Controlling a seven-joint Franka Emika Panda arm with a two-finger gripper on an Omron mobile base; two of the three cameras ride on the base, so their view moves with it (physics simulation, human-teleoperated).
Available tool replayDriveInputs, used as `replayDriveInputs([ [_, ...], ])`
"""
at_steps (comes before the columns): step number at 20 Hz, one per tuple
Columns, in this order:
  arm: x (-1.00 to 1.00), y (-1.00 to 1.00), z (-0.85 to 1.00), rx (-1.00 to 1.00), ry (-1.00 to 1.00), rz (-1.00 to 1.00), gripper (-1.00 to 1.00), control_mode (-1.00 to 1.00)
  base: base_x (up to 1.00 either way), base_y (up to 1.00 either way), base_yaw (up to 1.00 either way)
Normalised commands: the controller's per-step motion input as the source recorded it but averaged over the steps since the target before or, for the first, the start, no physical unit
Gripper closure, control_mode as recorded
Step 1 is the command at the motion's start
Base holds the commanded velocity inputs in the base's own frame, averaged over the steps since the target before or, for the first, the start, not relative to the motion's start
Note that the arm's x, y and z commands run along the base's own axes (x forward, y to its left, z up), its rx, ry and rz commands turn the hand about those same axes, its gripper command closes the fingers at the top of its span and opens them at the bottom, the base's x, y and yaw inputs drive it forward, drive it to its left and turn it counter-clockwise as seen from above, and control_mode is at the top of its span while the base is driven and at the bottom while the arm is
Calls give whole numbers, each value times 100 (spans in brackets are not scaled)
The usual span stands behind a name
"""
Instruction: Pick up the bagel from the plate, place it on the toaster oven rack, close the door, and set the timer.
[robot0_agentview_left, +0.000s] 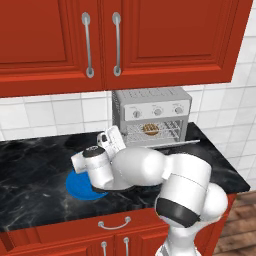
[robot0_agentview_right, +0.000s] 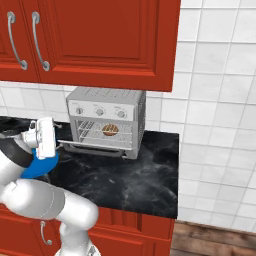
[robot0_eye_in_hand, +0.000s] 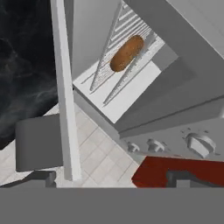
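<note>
The golden-brown bagel (robot0_agentview_left: 150, 129) (robot0_agentview_right: 110, 130) (robot0_eye_in_hand: 127, 52) lies on the toaster oven rack (robot0_agentview_left: 165, 133) (robot0_agentview_right: 90, 132) (robot0_eye_in_hand: 109, 57), inside the open oven. The door (robot0_agentview_left: 167, 145) (robot0_agentview_right: 95, 146) (robot0_eye_in_hand: 65, 87) hangs folded down flat in front of it. My gripper (robot0_agentview_left: 114, 136) (robot0_agentview_right: 56, 137) (robot0_eye_in_hand: 113, 179) is open and holds nothing. It hovers close to the door's left end, with the door's edge running between its fingertips (robot0_eye_in_hand: 37, 177) in the hand view. The blue plate (robot0_agentview_left: 80, 189) (robot0_agentview_right: 44, 166) sits bare on the counter under my arm.
Three knobs (robot0_agentview_left: 157, 111) (robot0_agentview_right: 99, 112) line the oven's top panel. Red wall cabinets (robot0_agentview_left: 115, 35) hang above the oven. The black marble counter (robot0_agentview_left: 30, 170) (robot0_agentview_right: 130, 175) stretches to both sides, with its front edge near my base.
</note>
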Motion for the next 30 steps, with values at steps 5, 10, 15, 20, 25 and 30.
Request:
replayDriveInputs([
  [5,84,0,5,-2,0,32,-100,-100,0,0,0],
  [10,75,0,-28,-9,0,40,-100,-100,0,0,0],
  [15,76,0,-46,-11,6,42,-100,-100,0,0,0],
  [20,55,0,-25,-10,4,39,-100,-100,0,0,0],
  [25,19,1,9,-5,0,30,-100,-100,0,0,0],
  [30,-63,0,90,2,-1,14,-100,-100,0,0,0],
])
